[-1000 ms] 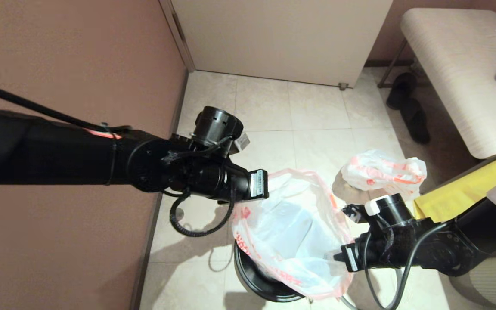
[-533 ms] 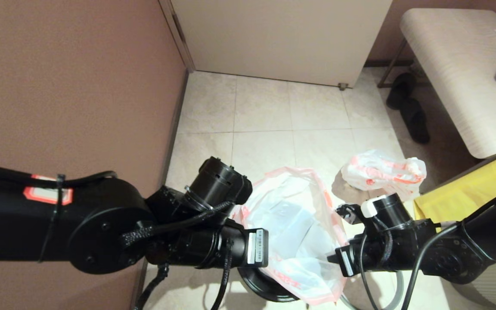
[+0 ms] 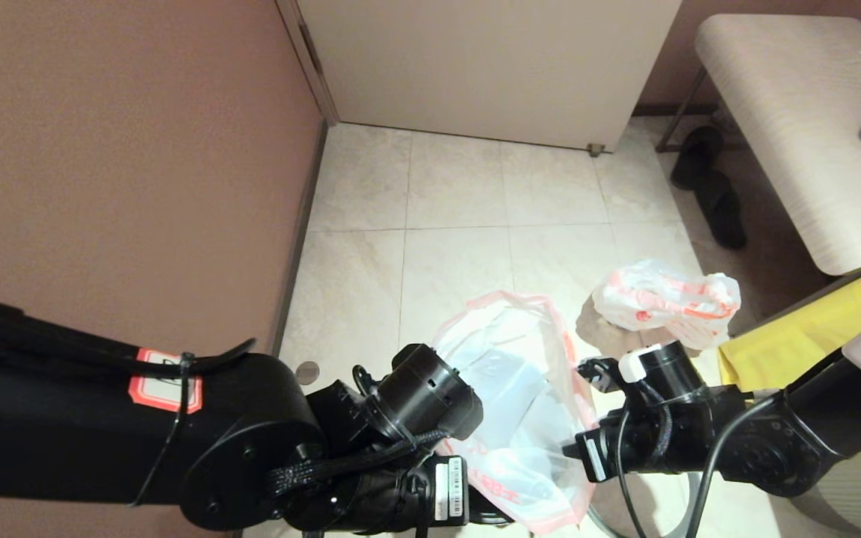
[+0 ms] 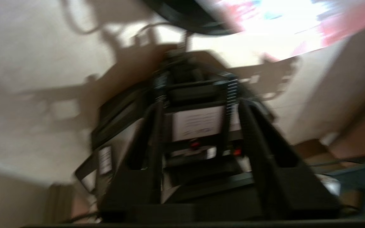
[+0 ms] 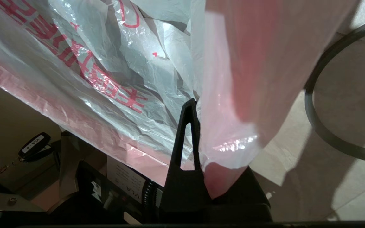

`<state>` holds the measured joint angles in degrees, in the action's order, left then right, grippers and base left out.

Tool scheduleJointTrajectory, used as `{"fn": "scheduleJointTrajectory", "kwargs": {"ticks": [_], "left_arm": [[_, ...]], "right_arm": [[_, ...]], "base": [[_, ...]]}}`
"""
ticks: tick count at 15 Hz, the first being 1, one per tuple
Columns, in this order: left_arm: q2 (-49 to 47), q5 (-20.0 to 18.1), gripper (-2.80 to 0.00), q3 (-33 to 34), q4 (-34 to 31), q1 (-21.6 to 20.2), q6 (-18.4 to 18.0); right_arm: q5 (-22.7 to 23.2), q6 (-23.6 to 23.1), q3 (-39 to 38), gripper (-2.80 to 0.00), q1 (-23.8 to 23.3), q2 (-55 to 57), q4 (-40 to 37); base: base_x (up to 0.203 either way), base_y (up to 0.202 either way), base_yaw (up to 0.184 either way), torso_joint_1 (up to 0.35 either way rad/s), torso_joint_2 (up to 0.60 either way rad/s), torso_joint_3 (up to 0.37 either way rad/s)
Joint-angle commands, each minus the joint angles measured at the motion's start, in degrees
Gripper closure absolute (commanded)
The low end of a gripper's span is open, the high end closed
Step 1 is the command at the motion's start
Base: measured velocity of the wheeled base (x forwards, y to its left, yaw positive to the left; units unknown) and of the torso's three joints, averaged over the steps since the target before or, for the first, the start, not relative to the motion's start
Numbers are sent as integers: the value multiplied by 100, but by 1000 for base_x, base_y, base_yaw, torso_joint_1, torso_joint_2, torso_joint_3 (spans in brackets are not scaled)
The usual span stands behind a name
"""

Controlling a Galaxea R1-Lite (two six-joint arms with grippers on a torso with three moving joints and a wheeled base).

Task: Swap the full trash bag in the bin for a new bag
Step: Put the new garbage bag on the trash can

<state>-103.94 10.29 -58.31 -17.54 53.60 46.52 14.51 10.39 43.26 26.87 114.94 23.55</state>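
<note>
The new bag (image 3: pixel 520 388) hangs open over the bin, its orange-pink band round the mouth. My right gripper (image 3: pixel 569 450) is shut on the bag's right edge; in the right wrist view the film (image 5: pixel 106 63) drapes over one finger of the gripper (image 5: pixel 198 107). My left gripper (image 4: pixel 200 107) is open with nothing in it, high beside the black bin (image 4: pixel 185 15); my left arm hides most of the bin in the head view. The full trash bag (image 3: pixel 662 299) lies bunched on the floor beyond my right wrist. The grey hoop (image 5: pixel 307 95) lies on the tiles.
A brown wall (image 3: pixel 124 187) runs close along the left. A pale door (image 3: pixel 490 67) closes the far end. A bench (image 3: pixel 797 134) with black slippers (image 3: pixel 714 194) beneath stands at the right, and a yellow fabric bag (image 3: pixel 804 329) sits by my right arm.
My left arm has pulled back from the left edge of the bag's mouth. The bag's mouth has sunk lower. My right gripper has edged slightly left, still holding.
</note>
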Motion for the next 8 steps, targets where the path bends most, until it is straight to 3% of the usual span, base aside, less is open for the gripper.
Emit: {"fn": "scheduleJointTrajectory", "kwargs": {"ticks": [1, 4, 7, 8], "left_arm": [[64, 156, -280, 113, -164, 17, 97], [-283, 221, -280, 104, -26, -104, 113], [-847, 230, -280, 84, 1293, -584, -239], [-1028, 233, -280, 16, 1465, -610, -350]], "right_arm": [[6, 6, -64, 0, 4, 142, 194], [8, 6, -117, 0, 117, 107, 194], [-1, 6, -170, 0, 231, 80, 203], [-1, 6, -169, 0, 232, 54, 203]], "base": [[0, 0, 0, 0, 0, 0], [0, 0, 0, 0, 0, 0], [0, 0, 0, 0, 0, 0], [0, 0, 0, 0, 0, 0]]}}
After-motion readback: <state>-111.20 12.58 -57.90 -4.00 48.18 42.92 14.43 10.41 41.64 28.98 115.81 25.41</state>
